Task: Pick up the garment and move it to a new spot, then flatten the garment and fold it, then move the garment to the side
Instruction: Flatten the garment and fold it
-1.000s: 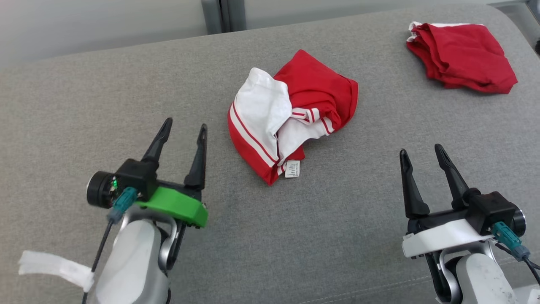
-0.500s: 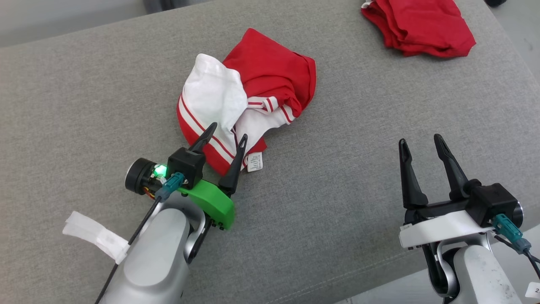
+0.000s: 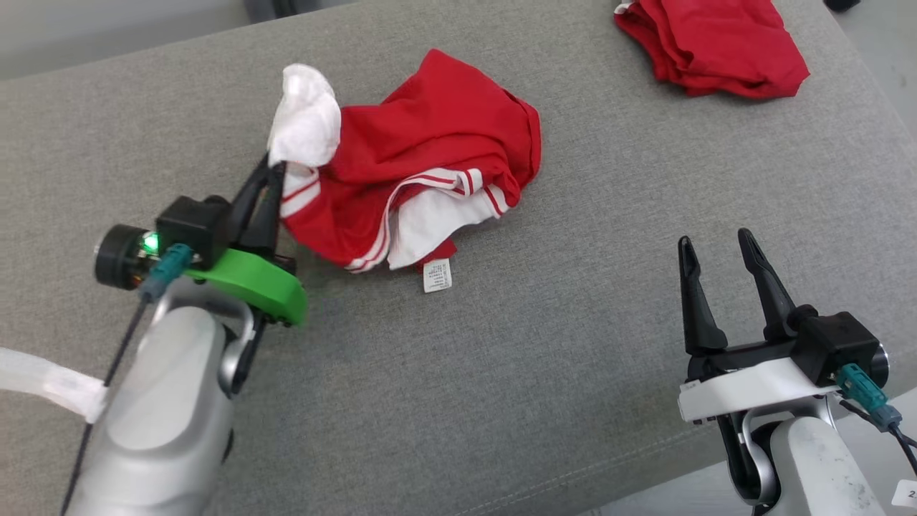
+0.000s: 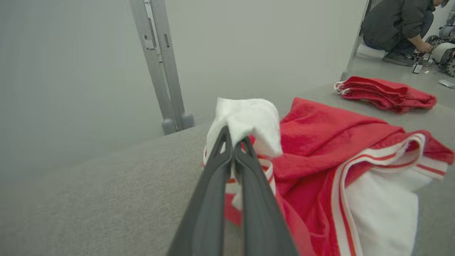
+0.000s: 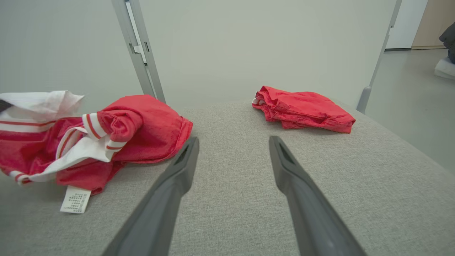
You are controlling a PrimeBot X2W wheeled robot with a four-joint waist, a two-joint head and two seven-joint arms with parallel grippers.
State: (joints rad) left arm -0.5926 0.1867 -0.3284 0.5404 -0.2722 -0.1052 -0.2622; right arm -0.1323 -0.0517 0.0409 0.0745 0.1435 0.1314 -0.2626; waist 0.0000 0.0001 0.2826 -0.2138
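**Grey upholstery, red-and-white garment gripped at its white fold**

Nearest the robot, at the lower right of the head view, the right gripper (image 3: 716,240) is held over the grey woven fabric surface (image 3: 537,358). Its two dark fingers are spread apart with nothing between them. At the left, the left gripper (image 3: 271,167) is clenched — its fingers are pressed together on a white fold (image 3: 308,122) of the crumpled red garment with white panels and red-and-white striped trim (image 3: 430,143). In the left wrist view the white cloth is seen bunched over the closed fingertips (image 4: 218,160) and raised above the surface. The red body of the garment is draped down to the right and rests on the fabric. A small white care label (image 3: 437,276) is laid flat on the surface at the garment's near edge, between the two grippers. The garment is placed left of centre on the surface, well apart from the right gripper.

Farther back, at the far right corner, a second red garment folded into a compact pile (image 3: 716,46) is seen — well apart from the first. Behind the surface a grey metal post (image 5: 137,49) and a pale wall (image 5: 266,42) are shown. In the left wrist view a person in dark clothing (image 4: 394,21) is seen crouched on the floor beyond.
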